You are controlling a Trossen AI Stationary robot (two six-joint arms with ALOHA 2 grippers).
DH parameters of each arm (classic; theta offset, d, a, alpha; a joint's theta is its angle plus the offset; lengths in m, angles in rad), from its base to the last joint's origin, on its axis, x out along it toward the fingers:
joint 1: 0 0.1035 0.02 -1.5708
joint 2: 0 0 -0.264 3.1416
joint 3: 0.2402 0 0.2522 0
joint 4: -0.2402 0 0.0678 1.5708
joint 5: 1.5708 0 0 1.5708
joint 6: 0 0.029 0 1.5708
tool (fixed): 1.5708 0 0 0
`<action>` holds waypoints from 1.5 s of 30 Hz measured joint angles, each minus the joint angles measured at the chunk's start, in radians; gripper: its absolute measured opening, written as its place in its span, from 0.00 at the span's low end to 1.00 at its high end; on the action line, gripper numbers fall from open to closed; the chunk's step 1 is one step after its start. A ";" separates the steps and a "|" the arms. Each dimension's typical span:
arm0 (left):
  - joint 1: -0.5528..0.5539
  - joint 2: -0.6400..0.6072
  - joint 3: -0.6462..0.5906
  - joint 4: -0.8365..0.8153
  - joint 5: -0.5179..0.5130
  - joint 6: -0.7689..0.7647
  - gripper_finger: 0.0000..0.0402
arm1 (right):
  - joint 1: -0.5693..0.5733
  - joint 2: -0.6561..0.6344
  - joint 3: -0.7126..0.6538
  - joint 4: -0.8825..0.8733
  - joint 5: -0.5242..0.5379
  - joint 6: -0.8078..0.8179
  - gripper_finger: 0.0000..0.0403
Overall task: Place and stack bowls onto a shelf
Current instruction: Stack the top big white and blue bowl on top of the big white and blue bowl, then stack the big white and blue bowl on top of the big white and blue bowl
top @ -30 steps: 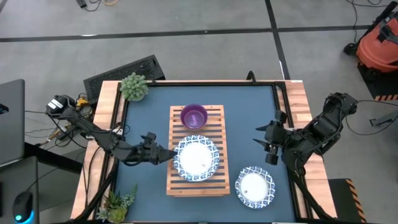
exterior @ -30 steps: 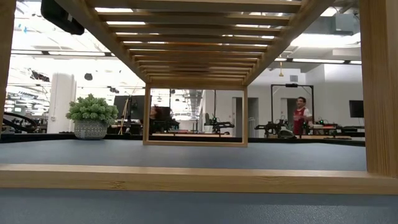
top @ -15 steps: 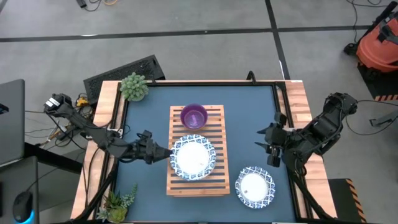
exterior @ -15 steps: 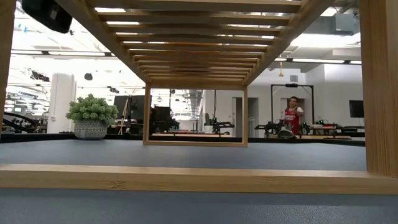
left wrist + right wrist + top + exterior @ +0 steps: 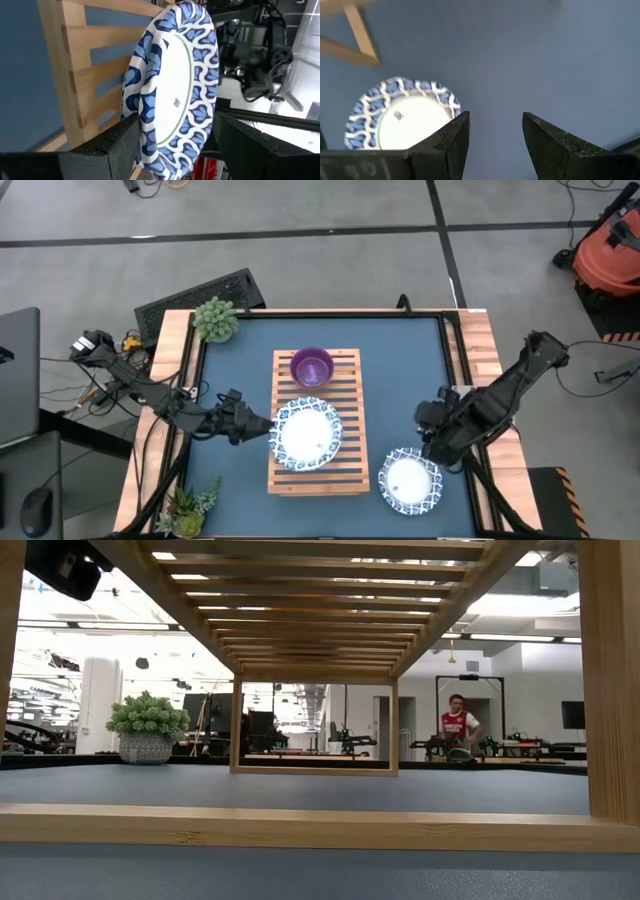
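Two dishes sit nearest you: one white dish (image 5: 409, 480) on bare tabletop (image 5: 400, 370), your right gripper (image 5: 432, 442) part open well above and behind it; the other dish (image 5: 306, 434) on the shelf (image 5: 314, 420), its left rim between your left gripper's (image 5: 262, 423) unclenched fingers (image 5: 117, 145). Farther back, the purple bowl (image 5: 312, 367) rests on the slats.

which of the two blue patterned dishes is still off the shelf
The blue-rimmed dish on the dark blue tabletop, right of the shelf. The other dish lies on the slats, below the purple bowl.
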 joint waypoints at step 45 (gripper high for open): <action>0.006 0.001 0.232 -0.479 0.073 -0.042 0.60 | -0.078 -0.001 -0.475 0.565 -0.475 -0.062 0.52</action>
